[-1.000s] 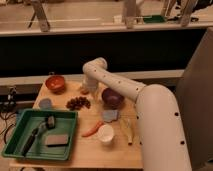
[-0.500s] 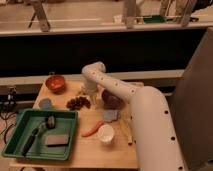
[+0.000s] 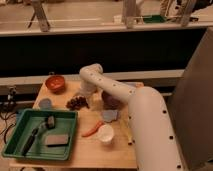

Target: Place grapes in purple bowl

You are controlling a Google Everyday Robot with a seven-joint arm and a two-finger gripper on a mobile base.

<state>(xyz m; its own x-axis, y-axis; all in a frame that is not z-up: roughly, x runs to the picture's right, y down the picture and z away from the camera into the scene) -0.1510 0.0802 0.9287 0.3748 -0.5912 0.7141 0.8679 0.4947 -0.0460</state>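
Grapes (image 3: 76, 103) are seen lying on the desk (image 3: 90, 150), left of centre, just beside the far rim of the green tray (image 3: 45, 112) and apart from the purple bowl (image 3: 111, 100), which sits to their right. The gripper (image 3: 85, 95) is lowered at the end of the white arm, just above and to the right of the bunch, close to it or touching it; contact cannot be confirmed. Whether it is clenched or released cannot be told, since its tip is masked by the wrist. The step in hand is judged to be the reach and grasp: the bunch is not yet lifted and nothing is seen in the bowl. For the next move, a firm hold on the bunch is called for, then a lift and a short carry rightward over the bowl rim before letting go; a loose bunch may sag or slip. Much of the purple bowl is covered by the forearm, so its inside is hardly seen. An orange-red bowl (image 3: 55, 83) is noted at the far left corner, a white cup (image 3: 105, 134) and a thin orange item (image 3: 91, 131) nearer the front. Tray contents are a dark-handled brush and a sponge.
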